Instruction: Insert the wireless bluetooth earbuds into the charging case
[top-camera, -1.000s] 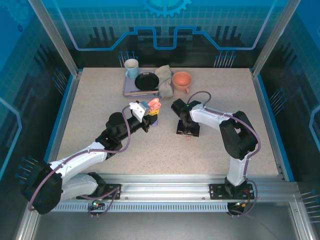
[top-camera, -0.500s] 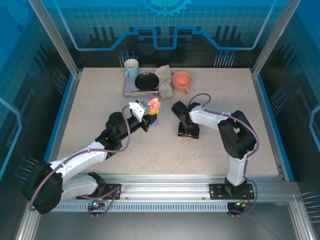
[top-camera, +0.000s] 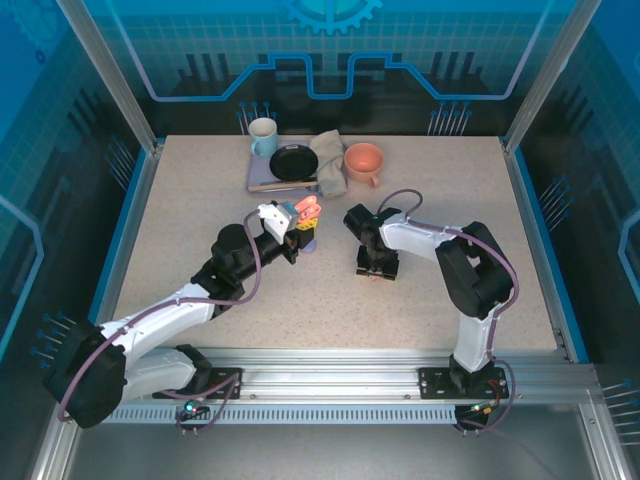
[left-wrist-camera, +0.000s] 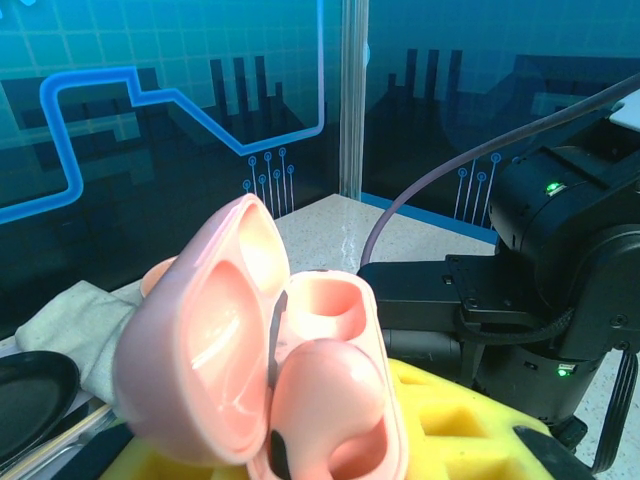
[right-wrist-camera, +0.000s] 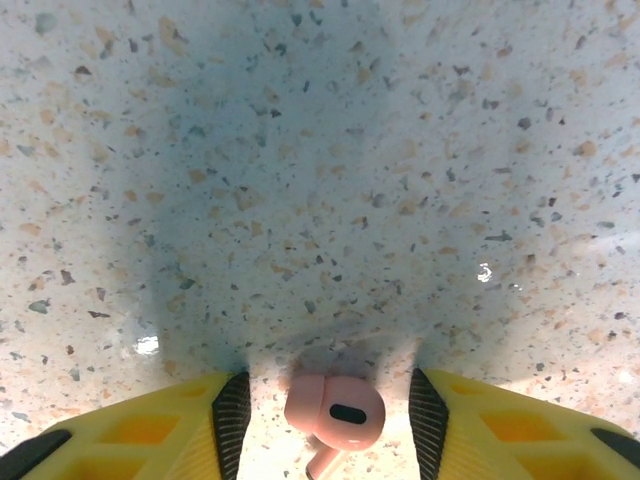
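My left gripper (top-camera: 298, 224) is shut on the pink charging case (top-camera: 309, 209) and holds it above the table. Its lid (left-wrist-camera: 190, 350) stands open. One salmon-pink earbud (left-wrist-camera: 330, 400) sits in the nearer socket, and the farther socket (left-wrist-camera: 335, 300) is empty. My right gripper (top-camera: 377, 267) points down at the table to the right of the case. Another pink earbud (right-wrist-camera: 335, 408) lies on the speckled surface between its fingers. The black pads (right-wrist-camera: 232, 418) stand apart from the earbud on both sides, so the gripper (right-wrist-camera: 330, 420) is open.
At the back stand a light blue mug (top-camera: 263, 135), a black pan (top-camera: 292, 162), a grey cloth (top-camera: 328, 160) and an orange cup (top-camera: 364, 160). A small purple object (top-camera: 310, 245) lies just under the left gripper. The right arm's dark body (left-wrist-camera: 560, 250) is close beside the case.
The right gripper has shifted slightly over the pink earbud, which showed just below it in the top view before and is now mostly covered. The left arm has not moved.
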